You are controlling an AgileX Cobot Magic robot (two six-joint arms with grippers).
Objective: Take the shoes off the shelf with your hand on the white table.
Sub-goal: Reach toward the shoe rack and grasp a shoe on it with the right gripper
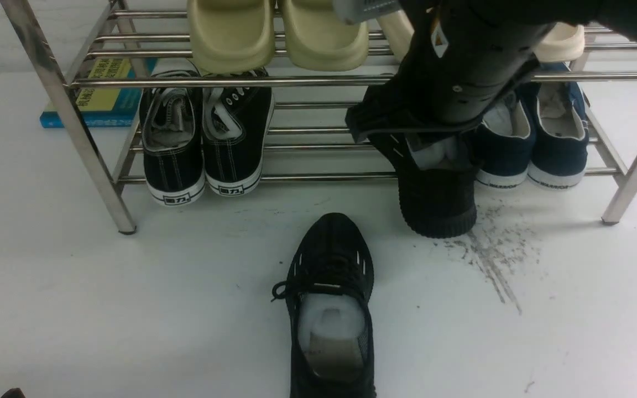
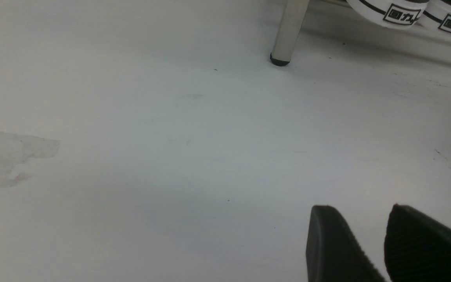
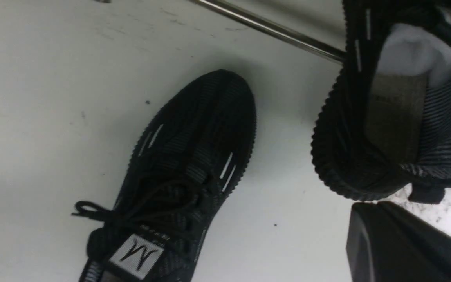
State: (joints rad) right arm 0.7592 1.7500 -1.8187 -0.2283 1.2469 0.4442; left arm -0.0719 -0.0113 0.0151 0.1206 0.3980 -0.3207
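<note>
One black mesh shoe [image 1: 330,287] lies on the white table [image 1: 103,287] in front of the shelf [image 1: 318,82], toe toward the rods; it also fills the right wrist view [image 3: 194,156]. The second shoe [image 1: 436,193] sits half out of the lower tier, heel over the table, white paper inside [image 3: 409,55]. The hand, a thick black forearm [image 1: 462,61], reaches down over it and hides its toe. My right gripper [image 3: 372,203] is shut, its tips in the air above that shoe, nothing showing between the fingers. The left gripper [image 2: 360,207] hovers open over bare table.
Black canvas sneakers with white soles [image 1: 202,138] and navy sneakers [image 1: 534,138] stand on the lower tier, cream slippers [image 1: 280,33] above. A blue-yellow book [image 1: 97,94] lies behind the shelf. Dark scuffs [image 1: 490,254] mark the table. A shelf leg [image 2: 288,31] stands near the left gripper.
</note>
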